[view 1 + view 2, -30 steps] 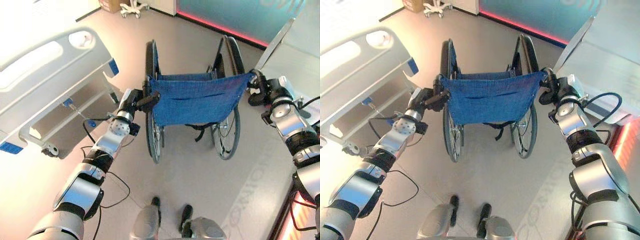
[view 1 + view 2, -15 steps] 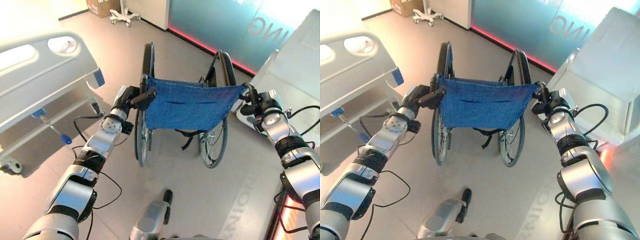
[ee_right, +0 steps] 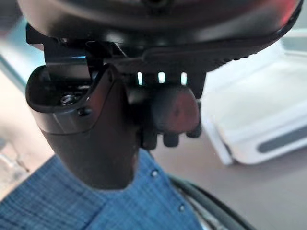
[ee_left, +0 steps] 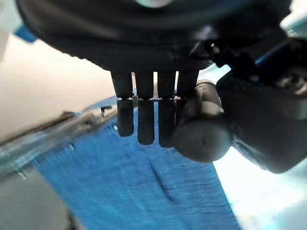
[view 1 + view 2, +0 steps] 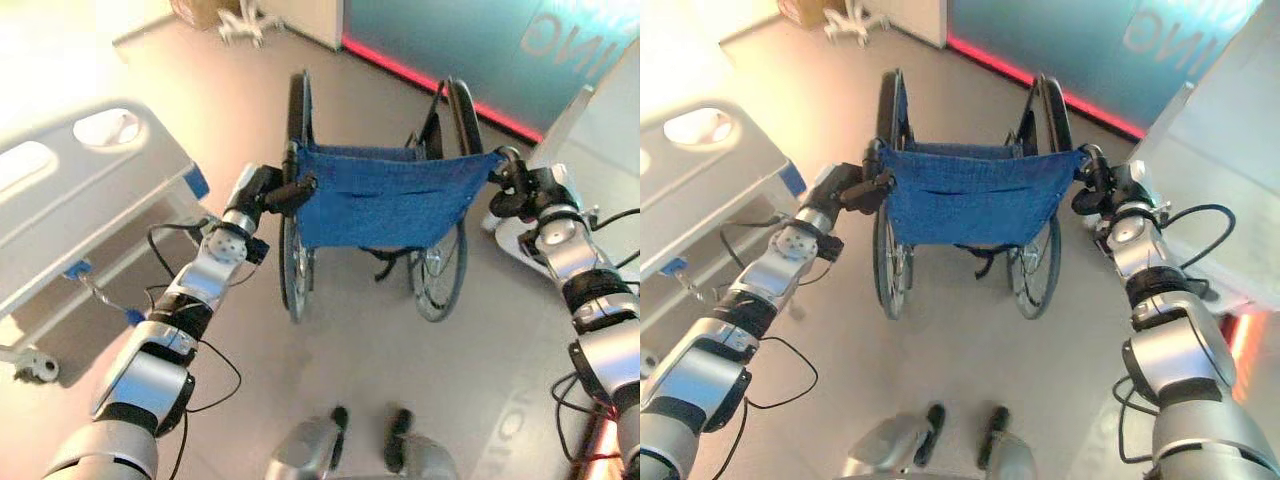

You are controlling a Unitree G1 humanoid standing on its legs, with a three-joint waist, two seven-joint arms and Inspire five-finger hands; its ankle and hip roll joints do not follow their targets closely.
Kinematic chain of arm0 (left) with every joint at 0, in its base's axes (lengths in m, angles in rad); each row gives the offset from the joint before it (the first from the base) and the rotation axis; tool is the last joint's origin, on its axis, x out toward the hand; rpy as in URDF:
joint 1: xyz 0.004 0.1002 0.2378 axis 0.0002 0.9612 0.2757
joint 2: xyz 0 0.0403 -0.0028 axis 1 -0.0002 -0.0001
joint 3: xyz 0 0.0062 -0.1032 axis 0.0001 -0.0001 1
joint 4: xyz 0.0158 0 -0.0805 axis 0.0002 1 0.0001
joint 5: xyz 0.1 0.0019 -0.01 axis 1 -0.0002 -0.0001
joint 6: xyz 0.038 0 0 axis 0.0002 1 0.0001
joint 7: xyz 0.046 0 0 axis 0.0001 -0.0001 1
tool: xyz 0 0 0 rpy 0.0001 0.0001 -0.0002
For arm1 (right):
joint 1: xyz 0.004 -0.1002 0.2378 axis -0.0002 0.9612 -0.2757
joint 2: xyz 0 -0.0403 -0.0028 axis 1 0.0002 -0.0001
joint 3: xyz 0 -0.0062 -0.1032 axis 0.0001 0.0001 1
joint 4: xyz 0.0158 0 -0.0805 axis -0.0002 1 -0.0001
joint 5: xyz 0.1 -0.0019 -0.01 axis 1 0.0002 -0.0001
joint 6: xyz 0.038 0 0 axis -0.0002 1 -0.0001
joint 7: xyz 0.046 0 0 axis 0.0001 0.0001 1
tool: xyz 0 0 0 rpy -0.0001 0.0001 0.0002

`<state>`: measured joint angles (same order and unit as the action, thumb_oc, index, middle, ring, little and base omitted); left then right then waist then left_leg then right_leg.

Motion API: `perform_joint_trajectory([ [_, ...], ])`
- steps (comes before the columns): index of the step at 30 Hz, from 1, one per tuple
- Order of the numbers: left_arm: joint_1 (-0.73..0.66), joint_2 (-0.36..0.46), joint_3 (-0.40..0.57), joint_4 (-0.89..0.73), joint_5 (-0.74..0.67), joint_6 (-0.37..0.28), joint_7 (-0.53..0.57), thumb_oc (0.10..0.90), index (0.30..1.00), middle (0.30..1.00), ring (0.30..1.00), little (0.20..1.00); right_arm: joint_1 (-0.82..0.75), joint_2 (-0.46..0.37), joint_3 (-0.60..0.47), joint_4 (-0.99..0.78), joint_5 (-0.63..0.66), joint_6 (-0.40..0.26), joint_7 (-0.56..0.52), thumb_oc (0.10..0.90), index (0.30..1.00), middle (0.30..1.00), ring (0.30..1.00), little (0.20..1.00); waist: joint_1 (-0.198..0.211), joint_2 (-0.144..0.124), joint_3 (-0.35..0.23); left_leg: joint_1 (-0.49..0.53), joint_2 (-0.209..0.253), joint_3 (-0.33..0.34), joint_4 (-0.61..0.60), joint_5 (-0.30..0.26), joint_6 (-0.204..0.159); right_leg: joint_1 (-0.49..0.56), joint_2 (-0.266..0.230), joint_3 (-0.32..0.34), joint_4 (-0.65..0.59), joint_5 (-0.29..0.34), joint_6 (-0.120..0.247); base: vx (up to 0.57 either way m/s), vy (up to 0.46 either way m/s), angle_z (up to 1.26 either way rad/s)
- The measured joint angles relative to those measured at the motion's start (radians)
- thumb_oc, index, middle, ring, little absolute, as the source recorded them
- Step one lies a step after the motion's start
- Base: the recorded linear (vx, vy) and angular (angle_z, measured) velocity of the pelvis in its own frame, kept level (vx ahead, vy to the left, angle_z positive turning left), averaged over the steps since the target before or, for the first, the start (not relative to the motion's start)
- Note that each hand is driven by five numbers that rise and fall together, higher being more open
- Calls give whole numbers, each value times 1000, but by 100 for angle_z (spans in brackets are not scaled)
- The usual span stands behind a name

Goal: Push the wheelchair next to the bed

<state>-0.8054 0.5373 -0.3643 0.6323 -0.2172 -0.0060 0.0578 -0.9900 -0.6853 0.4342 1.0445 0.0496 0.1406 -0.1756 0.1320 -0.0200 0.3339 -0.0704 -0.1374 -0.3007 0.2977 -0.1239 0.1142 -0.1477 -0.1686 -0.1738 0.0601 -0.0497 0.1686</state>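
Observation:
A wheelchair (image 5: 385, 200) with a blue cloth backrest and two large wheels stands on the floor straight ahead, its back towards me. My left hand (image 5: 268, 190) is curled round the left push handle (image 4: 201, 136). On the other side my right hand (image 5: 518, 186) is curled round the right push handle (image 3: 175, 109). A grey hospital bed (image 5: 90, 210) with a footboard lies to the left, a short gap away from the wheelchair's left wheel (image 5: 296, 240).
A white cabinet or bed end (image 5: 1220, 170) stands close on the right of the wheelchair. A teal wall with a red floor strip (image 5: 440, 80) runs behind. A small wheeled base (image 5: 845, 18) and a box sit far back left.
The whole view has shifted as I walk. The wheelchair stays in both hands, and the bed's footboard now sits lower and closer at the left.

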Motion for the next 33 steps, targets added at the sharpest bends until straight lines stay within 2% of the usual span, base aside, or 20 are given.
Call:
perform_joint_trajectory([
  [2,-15,-1,-2,-8,1,0,2,400,300,300,300,300,-3,-15,-2,-31,6,29,-4,400,300,300,300,300,-21,1,0,15,17,-90,-33,6,-24,15,38,23,-124,77,0,457,-388,81],
  [4,-16,-4,-7,-4,0,2,3,400,300,300,300,300,-6,-32,1,-58,6,46,-12,400,300,300,300,300,-48,-20,-1,17,-18,-94,-31,-11,-51,82,12,56,-145,167,-24,417,-490,83],
  [5,-15,-16,-12,1,0,1,-3,400,300,300,300,300,-7,-44,4,-78,-1,67,-26,400,300,300,300,300,-48,-41,-1,24,-34,-26,-28,-33,-78,124,-32,26,-70,126,4,340,-599,60],
  [6,-8,-26,-6,-6,-3,0,5,400,300,300,300,300,-14,-52,7,-84,-4,69,-32,400,300,300,300,300,-46,-23,2,15,-17,-2,-22,-35,-84,118,-19,25,-46,118,-9,258,-665,71],
  [7,-9,-42,-7,-1,-3,-2,6,400,300,300,300,300,-12,-62,17,-91,-3,80,-42,400,300,300,300,300,-47,-9,8,0,28,35,-47,-8,-121,112,-11,29,21,65,-20,209,-647,47],
  [8,-15,-49,-13,-4,-3,-5,7,400,300,300,300,300,-13,-77,18,-92,-3,88,-44,400,300,300,300,300,-46,-2,13,2,53,25,-54,7,-112,68,-3,37,137,21,-30,269,-673,63],
  [9,-17,-53,-12,-11,-3,-11,12,400,300,300,300,300,-8,-88,19,-102,-1,93,-46,400,300,300,300,300,-46,12,17,1,72,-31,-31,10,-116,-55,18,54,349,-33,-61,259,-503,56],
  [10,-4,-51,3,-16,-4,-21,8,400,300,300,300,300,-11,-98,26,-111,5,92,-43,400,300,300,300,300,-54,21,13,-7,91,-77,-29,0,-124,-57,47,79,247,-37,-77,384,-525,66],
  [11,6,-44,2,-38,-10,-22,5,400,300,300,300,300,-12,-103,37,-111,22,93,-41,400,300,300,300,300,-56,-3,9,-10,82,-72,-29,-11,-138,-18,29,78,86,70,-69,402,-354,60],
  [12,7,-36,2,-41,-15,-18,2,400,300,300,300,300,-15,-102,49,-110,39,96,-40,400,300,300,300,300,-57,-32,7,-4,69,-51,-27,-29,-154,11,-6,62,39,98,-29,465,-375,58],
  [13,25,-70,26,-29,-24,-20,6,400,300,300,300,300,-18,-114,54,-137,39,111,-35,400,300,300,300,300,-68,14,3,-1,124,-64,-51,-54,-164,20,26,0,87,57,-49,359,-242,51],
  [15,27,-66,28,-48,-24,-20,10,400,300,300,300,300,-11,-130,61,-162,38,123,-26,400,300,300,300,300,-76,21,3,-8,198,28,-89,-11,-159,19,41,-47,120,24,-78,384,-278,62],
  [16,32,-76,23,-50,-24,-20,14,400,300,300,300,300,-7,-140,63,-165,38,126,-16,400,300,300,300,300,-89,21,3,-9,213,75,-101,32,-189,39,42,-73,123,11,-85,341,-274,66],
  [19,44,-87,-7,-30,-23,-16,22,400,300,300,300,300,7,-151,89,-165,36,145,7,400,300,300,300,300,-117,21,4,0,222,179,-99,98,-191,98,52,-98,109,-12,-104,238,-267,68],
  [23,44,-94,-15,-13,-23,-9,34,400,300,300,300,300,15,-146,90,-168,35,145,17,400,300,300,300,300,-123,20,4,-11,256,255,-98,156,-181,128,74,-131,97,-30,-132,229,-249,40],
  [25,59,-90,-18,-9,-21,-4,35,400,300,300,300,300,28,-130,90,-166,34,145,17,400,300,300,300,300,-125,20,4,0,273,257,-100,166,-179,157,103,-162,82,-42,-156,255,-164,35],
  [27,82,-90,-21,-19,-21,-4,37,400,300,300,300,300,44,-123,90,-167,26,145,17,400,300,300,300,300,-121,19,4,1,259,258,-98,168,-183,184,113,-181,61,-42,-169,228,-83,22],
  [29,99,-97,-29,-35,-20,-7,52,400,300,300,300,300,56,-122,90,-165,-4,145,16,400,300,300,300,300,-110,9,7,-43,170,299,-86,154,-194,213,110,-192,8,-39,-178,241,-85,15],
  [30,99,-97,-35,-38,-20,-9,54,400,300,300,300,300,58,-124,88,-164,-5,145,15,400,300,300,300,300,-107,9,7,-65,149,316,-83,154,-194,216,111,-195,-3,-34,-177,292,-87,-18],
  [33,112,-95,-42,-54,-20,-10,53,400,300,300,300,300,80,-129,88,-160,-6,145,15,400,300,300,300,300,-30,23,8,-180,86,368,-118,166,-209,249,149,-199,-27,-26,-196,278,-32,-56],
])
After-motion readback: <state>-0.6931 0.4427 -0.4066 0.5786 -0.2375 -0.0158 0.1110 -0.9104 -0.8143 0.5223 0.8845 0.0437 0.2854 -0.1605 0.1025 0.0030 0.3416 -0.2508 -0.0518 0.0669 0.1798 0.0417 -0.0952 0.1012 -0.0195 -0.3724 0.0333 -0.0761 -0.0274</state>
